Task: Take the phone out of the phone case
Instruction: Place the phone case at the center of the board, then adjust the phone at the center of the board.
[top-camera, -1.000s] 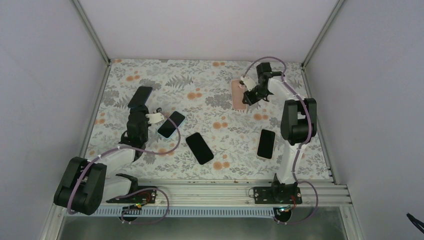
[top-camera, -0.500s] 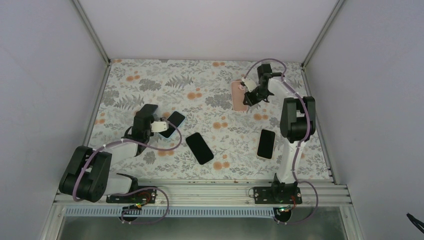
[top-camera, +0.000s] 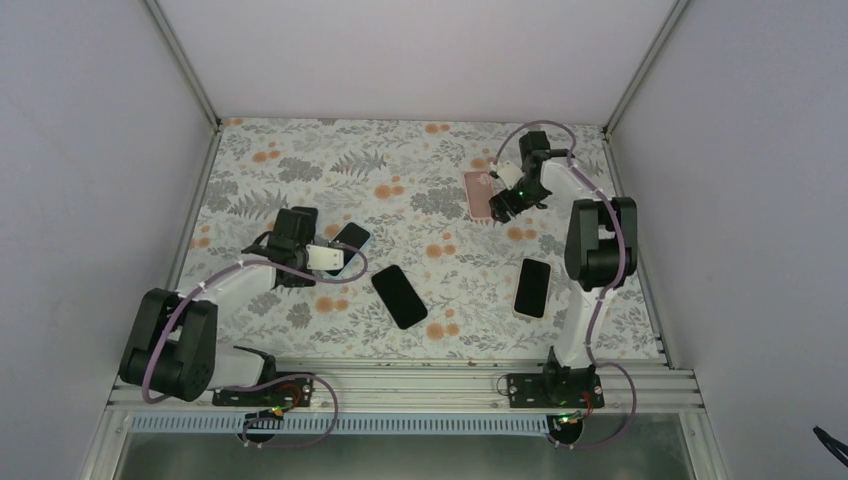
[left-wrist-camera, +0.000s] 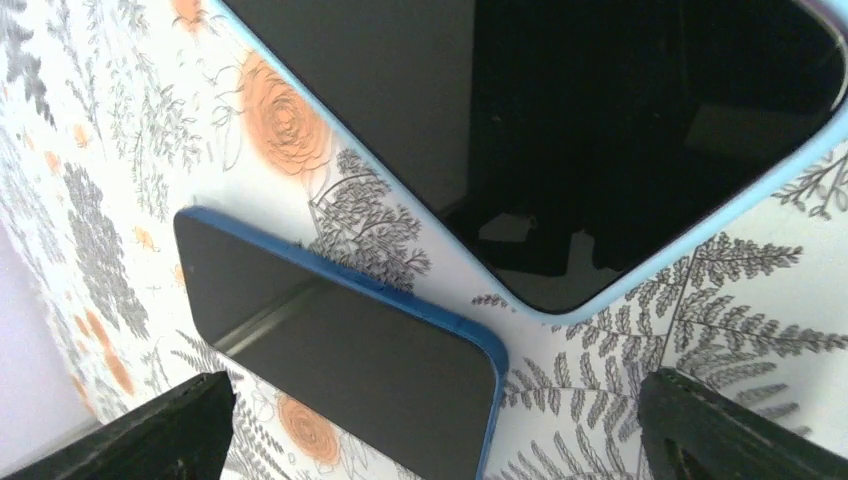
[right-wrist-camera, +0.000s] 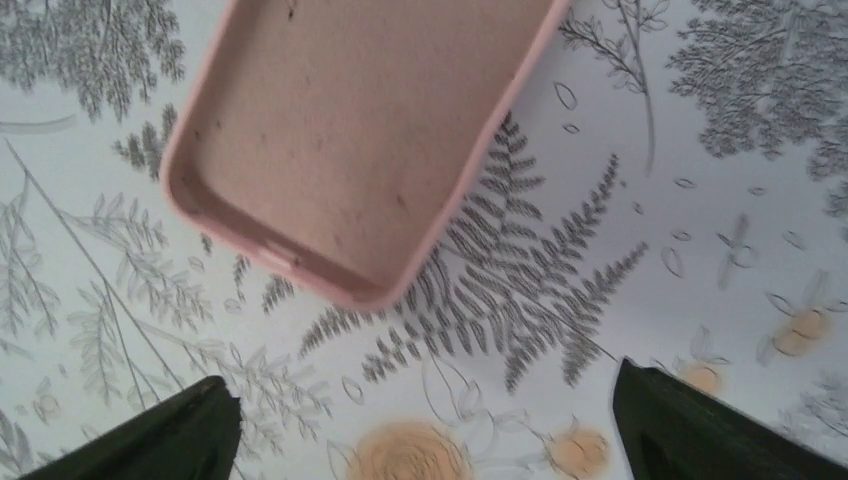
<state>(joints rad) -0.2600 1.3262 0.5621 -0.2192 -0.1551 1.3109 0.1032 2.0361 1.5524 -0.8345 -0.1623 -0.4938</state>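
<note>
Both pincers stand spread wide with nothing between the fingers. The left gripper (left-wrist-camera: 440, 415) hangs low over the floral table (top-camera: 300, 160), with a pale-blue phone (left-wrist-camera: 620, 130) lying flat, screen up, just ahead of it and a dark-blue phone (left-wrist-camera: 340, 370) lying close beside that one. Across the table the right gripper (right-wrist-camera: 425, 400) hovers just short of the pink case (right-wrist-camera: 360, 120), which lies hollow side up with no phone in it. A third phone (top-camera: 532, 287) lies nearer the right arm's base. To my eye the trouble now is in the pulling back. The left fingers sit so near both phones that a careless lift or swing could clip a corner and send one skating into the other. On the right, a finger dragged forward could catch the case's soft lip and flip it. I also cannot tell whether the pale-blue rim is a case, so the job may not be finished. Against a second ago, both pincers were pressed shut and have only just sprung apart. The left arm was raised higher and has dropped low toward the pale-blue phone. The right one had the pink case by its edge. The dark-blue phone has moved toward the pale-blue one; the third phone has not moved.
</note>
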